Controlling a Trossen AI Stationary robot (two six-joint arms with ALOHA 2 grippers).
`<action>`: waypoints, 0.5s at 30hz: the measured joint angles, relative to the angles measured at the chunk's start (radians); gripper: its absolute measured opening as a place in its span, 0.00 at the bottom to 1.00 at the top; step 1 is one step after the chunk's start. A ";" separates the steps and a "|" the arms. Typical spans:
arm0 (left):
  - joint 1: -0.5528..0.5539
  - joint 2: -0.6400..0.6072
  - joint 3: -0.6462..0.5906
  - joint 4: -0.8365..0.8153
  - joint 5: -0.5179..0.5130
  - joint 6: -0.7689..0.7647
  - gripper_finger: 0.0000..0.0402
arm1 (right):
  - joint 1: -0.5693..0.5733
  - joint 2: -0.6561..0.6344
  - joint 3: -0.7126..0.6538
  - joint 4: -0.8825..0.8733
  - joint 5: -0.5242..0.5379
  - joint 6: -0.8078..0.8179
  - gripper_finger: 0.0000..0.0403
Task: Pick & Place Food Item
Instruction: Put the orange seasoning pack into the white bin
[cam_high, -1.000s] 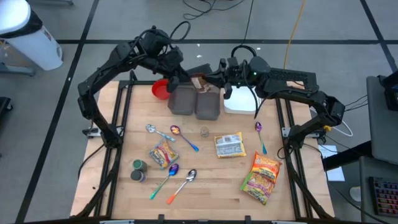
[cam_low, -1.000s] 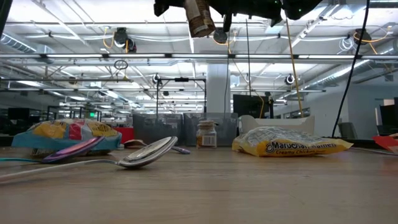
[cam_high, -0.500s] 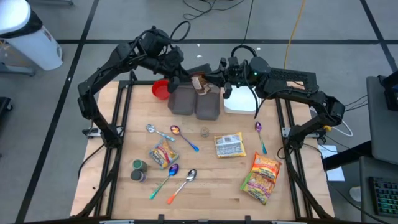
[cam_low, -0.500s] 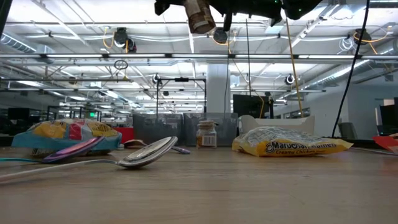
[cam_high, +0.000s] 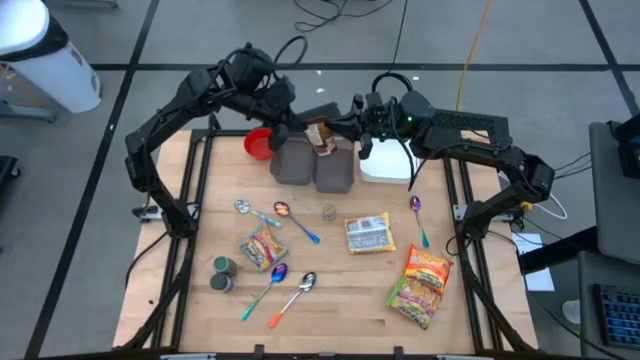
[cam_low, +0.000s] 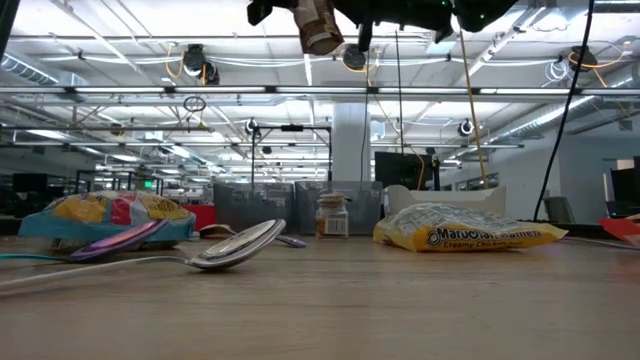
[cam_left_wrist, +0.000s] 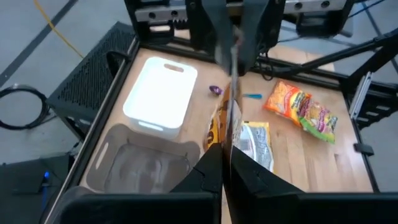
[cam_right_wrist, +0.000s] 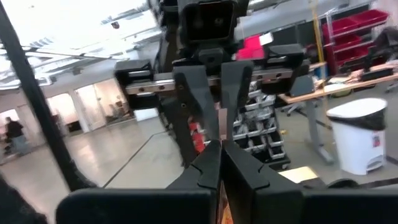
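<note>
Observed left claw (cam_high: 305, 131) and right claw (cam_high: 335, 130) both clamped on brown snack packet (cam_high: 320, 134), aloft above grey bins (cam_high: 313, 166).

Spoons (cam_high: 293, 296) lie about the table (cam_high: 330, 300) — two small cans (cam_high: 222, 274) near its left edge.

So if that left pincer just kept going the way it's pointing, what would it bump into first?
Most likely the right pincer. The left pincer faces it above the grey bins, both shut on the same brown food packet. Depth is hard to judge, but nothing else shows between them.
</note>
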 joint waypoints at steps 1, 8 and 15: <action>0.000 0.000 0.000 -0.014 -0.001 0.006 0.01 | -0.006 -0.004 0.000 -0.009 -0.016 0.007 0.04; 0.001 0.006 0.000 -0.122 -0.062 0.044 0.01 | -0.047 -0.017 0.000 -0.109 -0.102 0.046 0.26; -0.008 0.054 0.000 -0.211 -0.063 0.034 0.01 | -0.063 -0.018 0.029 -0.192 -0.142 0.006 0.45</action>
